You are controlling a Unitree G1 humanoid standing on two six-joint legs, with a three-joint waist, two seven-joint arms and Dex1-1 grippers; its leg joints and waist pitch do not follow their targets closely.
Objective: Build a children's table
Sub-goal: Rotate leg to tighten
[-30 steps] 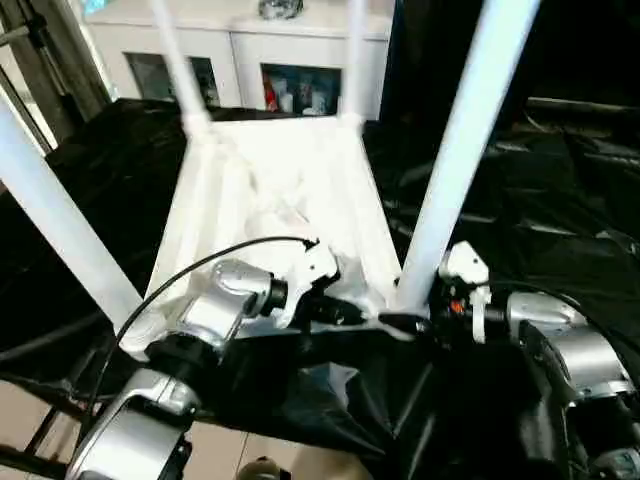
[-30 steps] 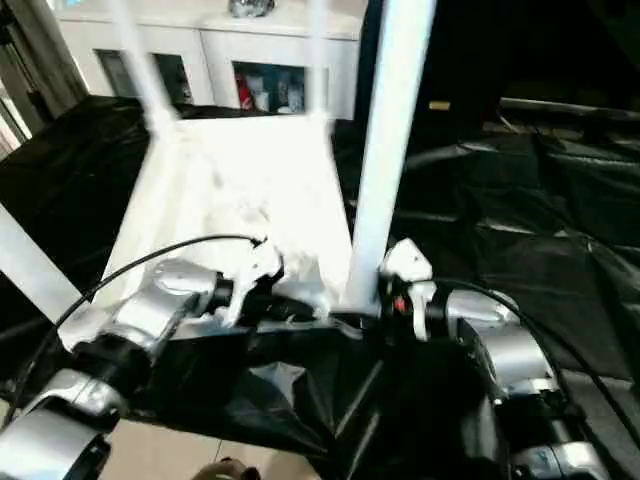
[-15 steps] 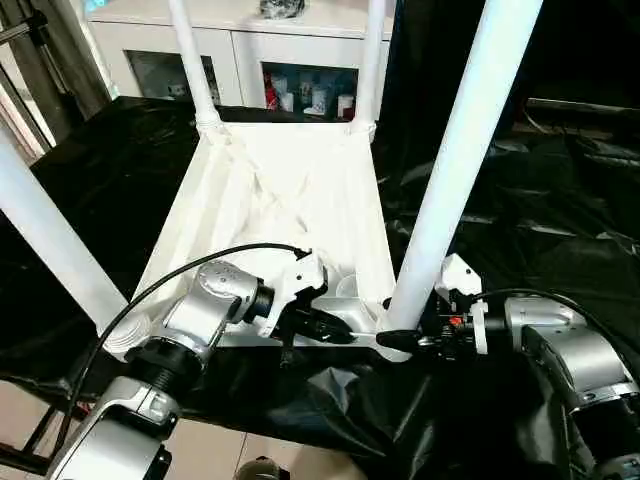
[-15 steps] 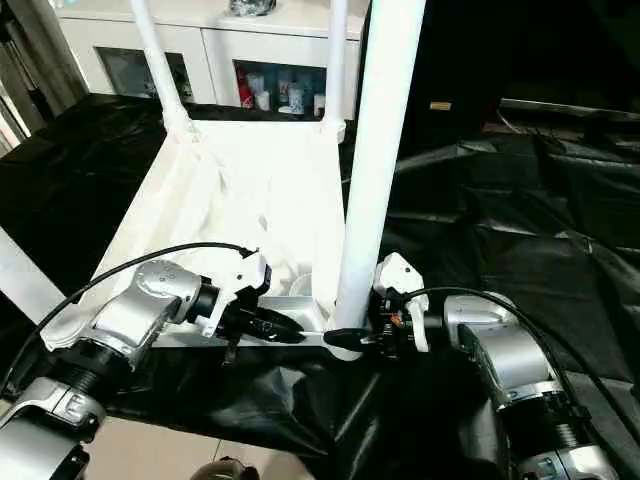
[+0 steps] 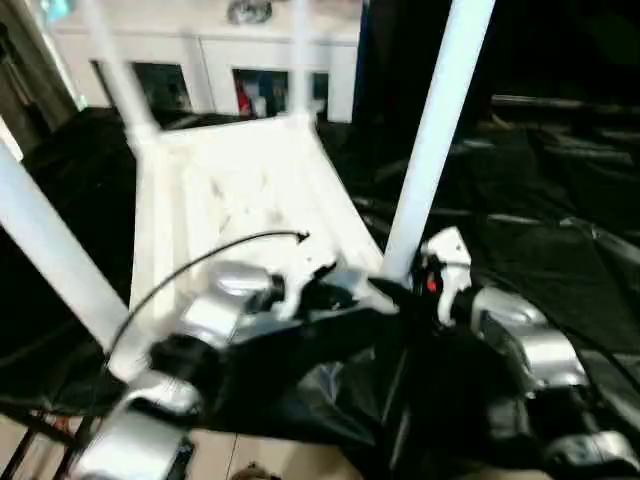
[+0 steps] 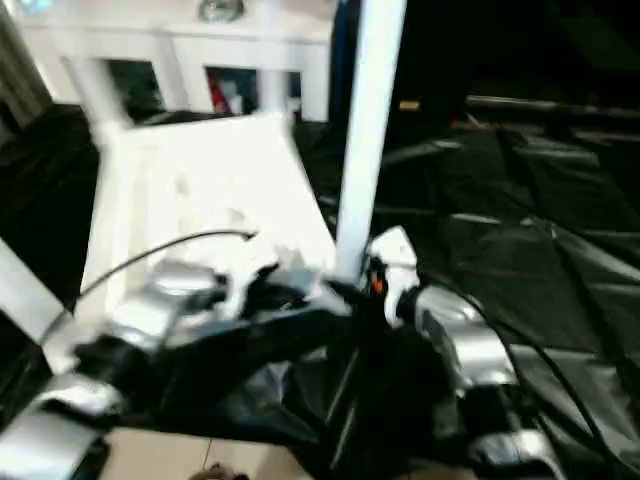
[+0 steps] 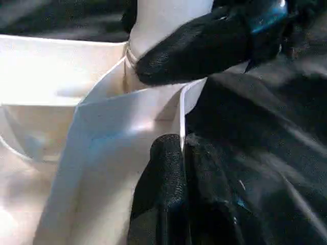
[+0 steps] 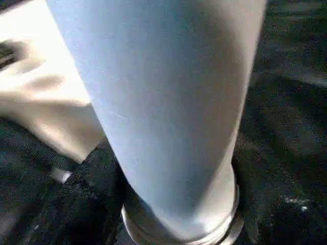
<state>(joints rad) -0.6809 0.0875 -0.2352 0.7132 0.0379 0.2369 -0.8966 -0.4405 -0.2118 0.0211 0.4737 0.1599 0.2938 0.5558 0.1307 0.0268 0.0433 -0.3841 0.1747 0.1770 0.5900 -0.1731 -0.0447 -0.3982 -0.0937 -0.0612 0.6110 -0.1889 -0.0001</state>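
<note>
The white plastic tabletop [image 5: 235, 190] lies upside down on the black-draped counter [image 5: 560, 200], smooth tapered tube legs [image 5: 437, 130] upright. Left end effector [image 7: 171, 168] pinches its thin rim at six o'clock. Right end effector [image 5: 395, 290] is spread around the four o'clock leg's base.

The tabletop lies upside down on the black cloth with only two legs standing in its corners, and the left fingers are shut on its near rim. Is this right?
Not quite: four legs stand in the tabletop, not two. The left eye view shows the near right leg, the near left leg and two far ones. The rest holds: the left wrist view shows the left fingers shut on the rim.
</note>
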